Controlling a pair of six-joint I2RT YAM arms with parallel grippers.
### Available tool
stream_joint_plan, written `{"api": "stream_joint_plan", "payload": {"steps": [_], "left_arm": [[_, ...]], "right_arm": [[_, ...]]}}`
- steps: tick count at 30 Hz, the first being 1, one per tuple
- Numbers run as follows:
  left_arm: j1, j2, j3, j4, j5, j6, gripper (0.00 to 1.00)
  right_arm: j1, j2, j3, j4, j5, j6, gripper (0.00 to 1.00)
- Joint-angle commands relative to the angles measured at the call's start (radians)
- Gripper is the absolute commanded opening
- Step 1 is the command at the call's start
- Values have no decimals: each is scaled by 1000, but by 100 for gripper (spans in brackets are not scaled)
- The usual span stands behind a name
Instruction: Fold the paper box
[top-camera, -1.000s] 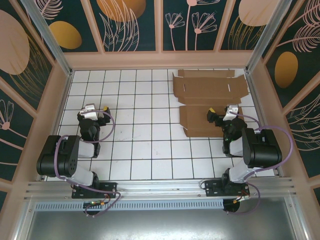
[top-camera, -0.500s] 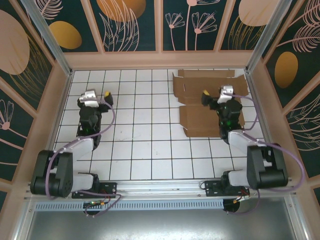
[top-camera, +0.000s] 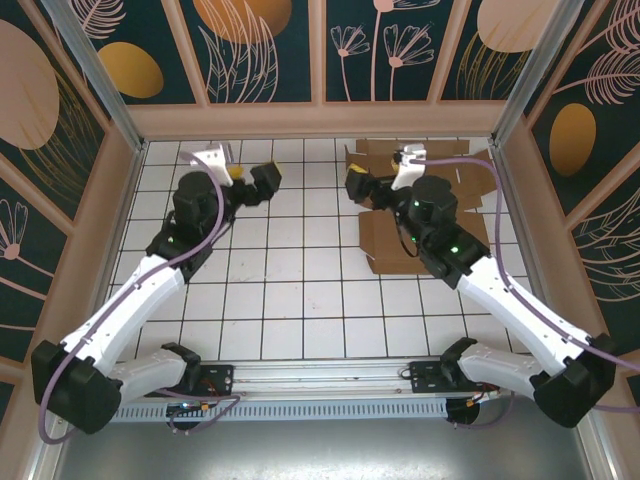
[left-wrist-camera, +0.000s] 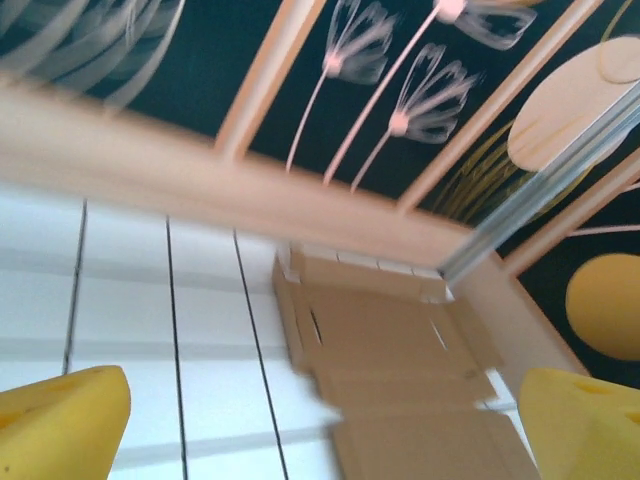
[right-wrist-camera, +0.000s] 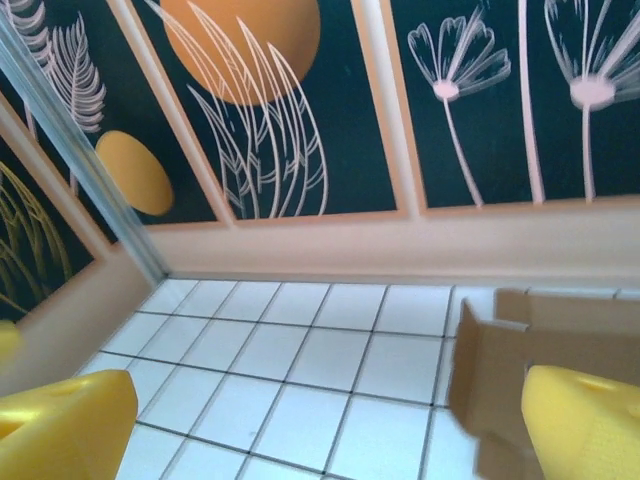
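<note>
The paper box (top-camera: 383, 246) lay flat and unfolded on the white tiled table (top-camera: 290, 290), in the far right corner close to the wooden back rim (top-camera: 320, 120) (the right arm crossed over its middle in the overhead view). The right claw (top-camera: 362, 186) hovered near the box's far left corner, jaws spread wide and holding nothing. The left claw (top-camera: 255, 183), likewise wide open and empty, hung over bare tiles well left of the box.
</note>
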Motion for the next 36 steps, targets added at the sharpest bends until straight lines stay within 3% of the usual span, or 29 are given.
{"api": "stream_joint_plan", "payload": {"steps": [1,3,6,8,13,16,20,25,36], "left_arm": [[11,-24,-210,56,163,-282,99],[50,-38,-298,211,244,-381,99],[64,-75,-403,298,166,-483,99],[73,-70,-420,244,120,-540,99],[88,51,-232,-15,273,-395,99],[86,92,-108,-214,270,-262,99],[85,44,-35,-360,128,-119,99],[86,-56,-77,-360,-2,-71,99],[87,-91,-91,-343,10,-87,99]], "right_arm": [[-96,-40,-118,-46,-239,230,99],[-147,29,-100,-115,-298,239,99],[-81,149,-64,-212,-113,166,99],[-17,207,-66,-215,21,142,99],[4,467,56,-383,158,74,95],[5,612,114,-427,224,43,92],[-1,767,218,-484,261,27,81],[-2,889,298,-529,288,22,70],[2,933,328,-543,327,0,21]]}}
